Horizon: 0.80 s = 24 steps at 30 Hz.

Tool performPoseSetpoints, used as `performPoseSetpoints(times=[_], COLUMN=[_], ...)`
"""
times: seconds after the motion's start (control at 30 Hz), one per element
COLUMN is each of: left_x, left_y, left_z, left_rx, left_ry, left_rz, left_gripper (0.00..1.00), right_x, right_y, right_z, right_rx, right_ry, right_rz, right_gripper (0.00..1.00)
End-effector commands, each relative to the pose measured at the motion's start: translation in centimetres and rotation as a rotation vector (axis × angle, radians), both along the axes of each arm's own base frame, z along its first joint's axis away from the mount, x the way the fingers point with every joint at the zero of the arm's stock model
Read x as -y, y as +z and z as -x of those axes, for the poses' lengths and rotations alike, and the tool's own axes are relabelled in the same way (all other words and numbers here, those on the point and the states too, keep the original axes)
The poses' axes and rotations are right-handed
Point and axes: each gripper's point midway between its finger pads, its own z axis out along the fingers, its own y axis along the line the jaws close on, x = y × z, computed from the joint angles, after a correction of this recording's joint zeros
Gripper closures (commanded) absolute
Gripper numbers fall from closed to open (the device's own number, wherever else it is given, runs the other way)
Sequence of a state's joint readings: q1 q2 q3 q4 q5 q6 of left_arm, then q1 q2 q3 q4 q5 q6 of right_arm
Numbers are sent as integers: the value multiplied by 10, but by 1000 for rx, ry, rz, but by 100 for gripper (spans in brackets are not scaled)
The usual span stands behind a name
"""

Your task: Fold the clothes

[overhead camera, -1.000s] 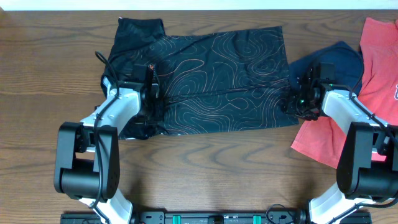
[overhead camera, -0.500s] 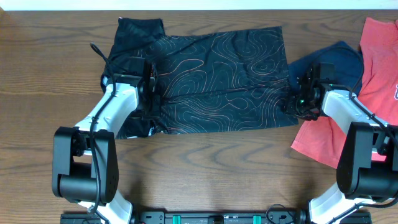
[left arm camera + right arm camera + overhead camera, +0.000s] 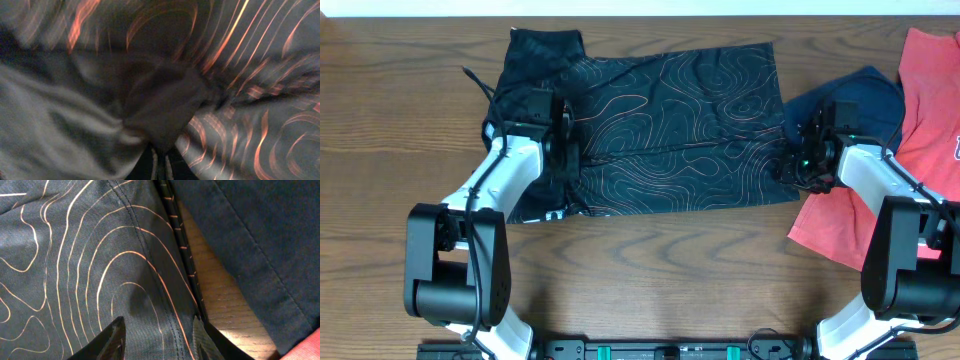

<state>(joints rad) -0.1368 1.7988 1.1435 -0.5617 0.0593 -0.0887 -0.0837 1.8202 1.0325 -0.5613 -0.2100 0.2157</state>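
Wooden table (image 3: pixel 380 100), dark brown grain, seen from overhead. Left arm: reaches in from the near left edge, its left gripper (image 3: pixel 565 152) down on the left part of the jersey; its jaws are closed, and the left wrist view is blurred and filled with bunched cloth close to the lens. The clothes: one black jersey (image 3: pixel 690 120) with fine orange-and-white contour lines, spread mostly flat across the middle of the table towards the far edge, a plain black part sticking out at the far left corner, a crease running across its middle, and its left side rumpled around the left gripper. Same jersey in the left wrist view (image 3: pixel 250 75): folds of dark fabric with smeared orange lines. Right gripper (image 3: pixel 796 160): at the jersey's right edge; in the right wrist view (image 3: pixel 159 339) its two fingertips stand apart, jaws spread, with patterned fabric between them. Navy-blue garment (image 3: pixel 860 95): just right of the jersey, a strip of bare wood between the two. Red tee (image 3: pixel 930 90): at the far right, partly under the navy garment.
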Motion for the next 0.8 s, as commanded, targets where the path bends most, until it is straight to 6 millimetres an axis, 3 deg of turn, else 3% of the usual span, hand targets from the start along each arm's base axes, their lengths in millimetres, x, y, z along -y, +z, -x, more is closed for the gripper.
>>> performPoseSetpoints(times=[0.0,0.03,0.07,0.13,0.33,0.57,0.77], left_x=[0,0,0,-4,-56,-124,-134], left_y=[27,27,25,20,18,19,-5], left_z=[-29,-29,-25,-12,31,45,62], left_rx=[114,114,100,41,-125,-148,-220], left_ry=[6,6,6,8,185,497,570], left_rz=[0,0,-2,-21,-108,-74,36], left_gripper=[92,83,60,49,45,32,24], right_x=[-3,-3,-3,-3,1,7,14], right_y=[-12,-11,-11,-12,-12,-13,-14], right_z=[12,11,11,12,12,16,15], right_rx=[-42,-38,-37,-39,-38,-56,-56], right_ry=[14,14,15,14,11,3,-5], right_rz=[1,2,2,2,12,42,83], right_gripper=[57,56,56,54,49,46,43])
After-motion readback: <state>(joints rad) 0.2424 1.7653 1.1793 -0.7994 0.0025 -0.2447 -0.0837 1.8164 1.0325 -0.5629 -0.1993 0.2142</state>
